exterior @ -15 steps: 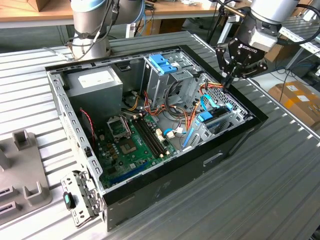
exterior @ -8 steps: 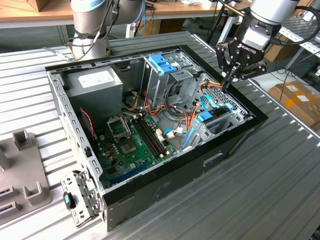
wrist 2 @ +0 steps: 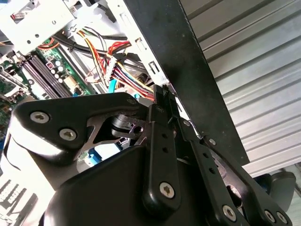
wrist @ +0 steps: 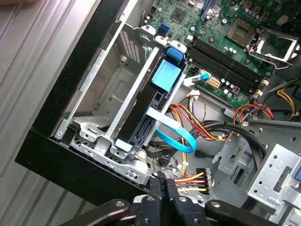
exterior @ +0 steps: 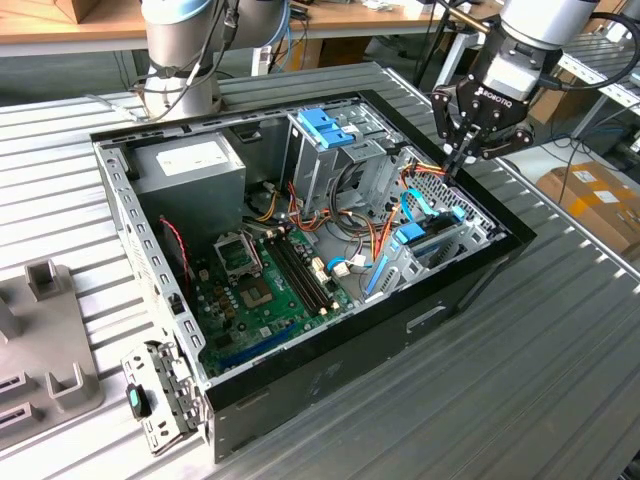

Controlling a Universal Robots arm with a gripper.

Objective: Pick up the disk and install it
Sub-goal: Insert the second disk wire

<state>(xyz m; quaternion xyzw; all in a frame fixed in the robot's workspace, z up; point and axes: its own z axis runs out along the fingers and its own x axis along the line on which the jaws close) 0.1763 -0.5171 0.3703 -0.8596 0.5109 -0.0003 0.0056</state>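
Observation:
The disk point(exterior: 432, 238) stands on edge in the metal bay at the exterior view's right side of the open computer case point(exterior: 330, 370), its light-blue carrier point(wrist: 165, 77) facing up. In the first wrist view a flat blue cable point(wrist: 175, 137) runs from its near end. My gripper point(exterior: 454, 166) hangs just above the case's far right corner, beyond the disk's end and a short way from it. The fingers are shut on a bundle of coloured wires, and in both wrist views the fingertips point(wrist: 162, 187) sit close together over the case's black wall point(wrist 2: 188, 70).
Inside the case are a grey power-supply box point(exterior: 190, 165), an upright metal cage with a blue bracket point(exterior: 325, 125), the green motherboard point(exterior: 262, 292) and bundles of coloured wires point(wrist: 207, 127). A grey fixture point(exterior: 45, 335) sits at the exterior view's left, and a metal bracket point(exterior: 160, 400) leans by the near corner.

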